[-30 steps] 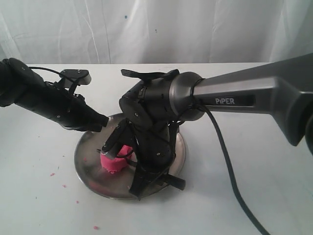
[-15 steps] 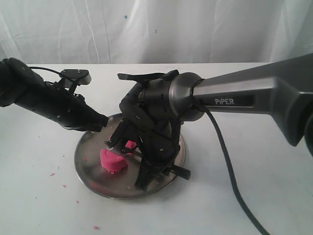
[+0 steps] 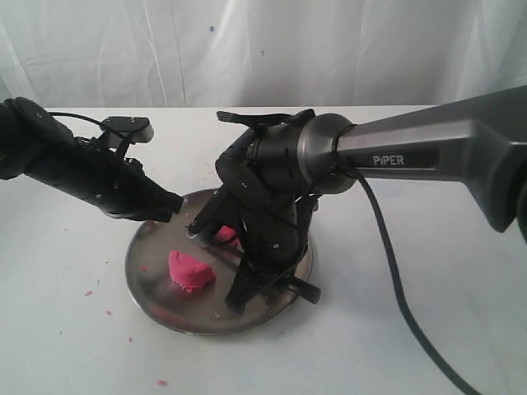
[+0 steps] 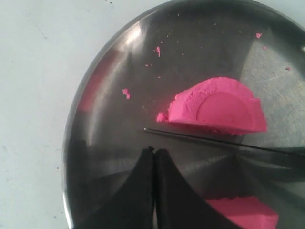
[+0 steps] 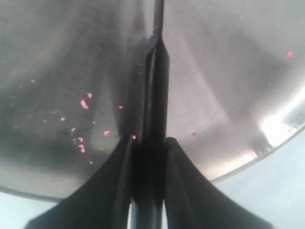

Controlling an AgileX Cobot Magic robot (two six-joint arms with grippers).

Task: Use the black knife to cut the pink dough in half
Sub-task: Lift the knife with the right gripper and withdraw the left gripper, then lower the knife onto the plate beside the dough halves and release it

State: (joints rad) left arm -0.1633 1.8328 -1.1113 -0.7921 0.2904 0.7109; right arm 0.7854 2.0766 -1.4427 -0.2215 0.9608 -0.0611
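A: Where was the pink dough (image 3: pixel 190 271)?

B: On the steel plate (image 3: pixel 148 271), already in two pieces. One half-round chunk lay toward the left part of the plate in the outside view. The second piece (image 3: pixel 227 236) sat further back, mostly hidden by the right arm. In the left wrist view the big half (image 4: pixel 217 107) and the other chunk (image 4: pixel 243 213) lay apart, with the thin blade (image 4: pixel 209 139) running between them.

A: And the black knife?

B: The right gripper (image 5: pixel 148 143) had it. Its two fingers were pressed against the handle (image 5: pixel 155 95) from both sides, so it was closed on the knife. The blade pointed away over the plate (image 5: pixel 228 86). In the outside view the right gripper (image 3: pixel 247 284) stood over the plate's right side.

A: What about the left gripper?

B: The left gripper (image 4: pixel 153 153) had its fingertips together with only a hairline between them, and nothing was in them. It hung over the plate's (image 4: pixel 95 95) edge, near the big half but not touching it. In the outside view it (image 3: pixel 173 203) was at the plate's back-left rim.

A: Anything else?

B: Tiny pink crumbs (image 3: pixel 88 293) dotted the white table (image 3: pixel 66 329) and the plate.
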